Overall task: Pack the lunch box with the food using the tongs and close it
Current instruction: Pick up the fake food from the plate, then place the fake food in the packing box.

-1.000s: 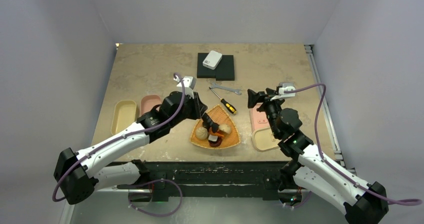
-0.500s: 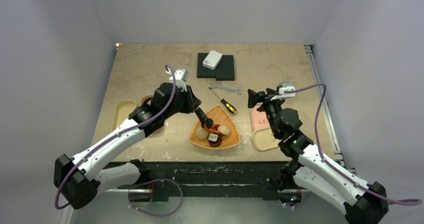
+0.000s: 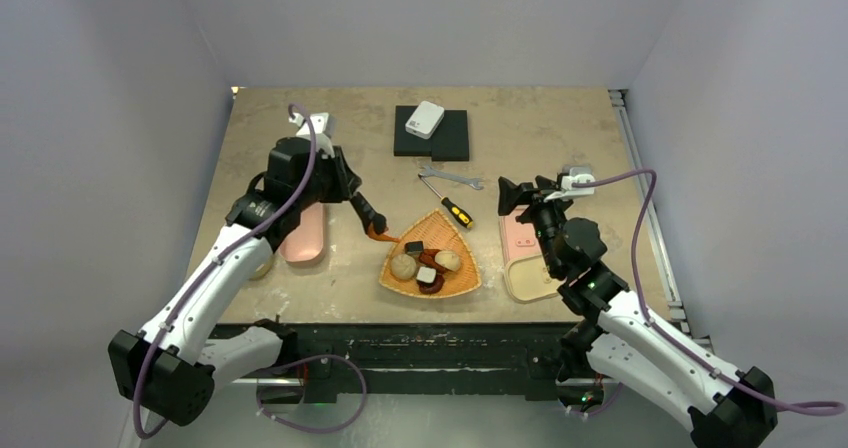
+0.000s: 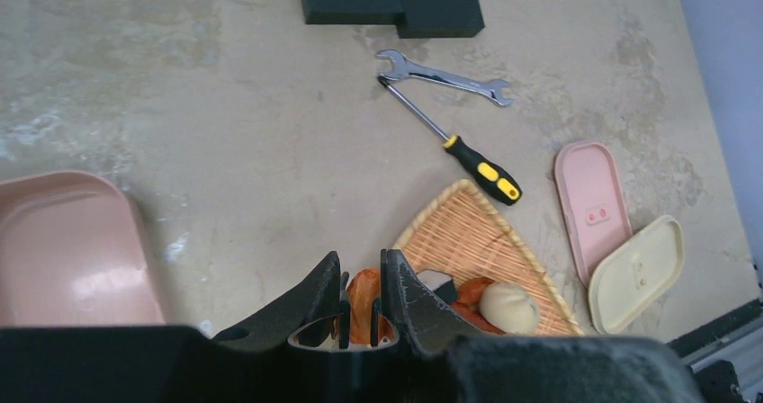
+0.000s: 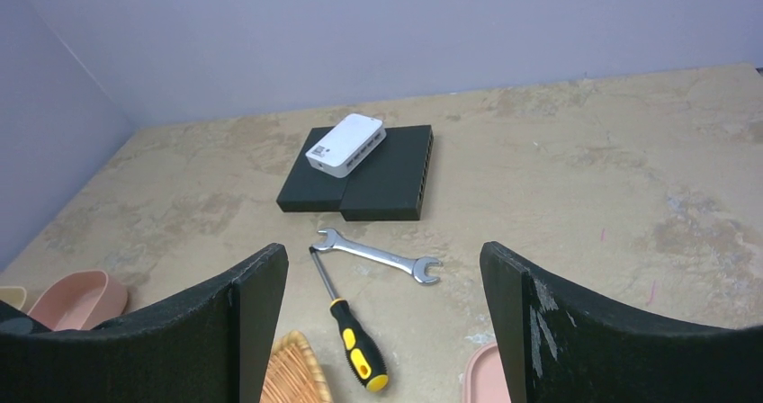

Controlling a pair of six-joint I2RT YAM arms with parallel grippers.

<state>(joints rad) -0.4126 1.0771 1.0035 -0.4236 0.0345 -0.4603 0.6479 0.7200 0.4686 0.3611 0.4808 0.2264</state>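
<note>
Pinching an orange food piece (image 4: pixel 363 286), the tongs (image 3: pixel 369 219) sit clamped between the narrow jaws of the left gripper (image 4: pixel 360 264). Just ahead of its tips lies the wicker basket (image 4: pixel 468 234) with a beige bun (image 4: pixel 508 306); the pink lunch box (image 4: pixel 72 250) lies to its left. The right gripper (image 5: pixel 385 317) gapes wide, empty.

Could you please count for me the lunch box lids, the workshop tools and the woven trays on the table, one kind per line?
Lids: 2, pink lid and beige lid
Workshop tools: 2, wrench and screwdriver
Trays: 1, woven tray
Total: 5
</note>
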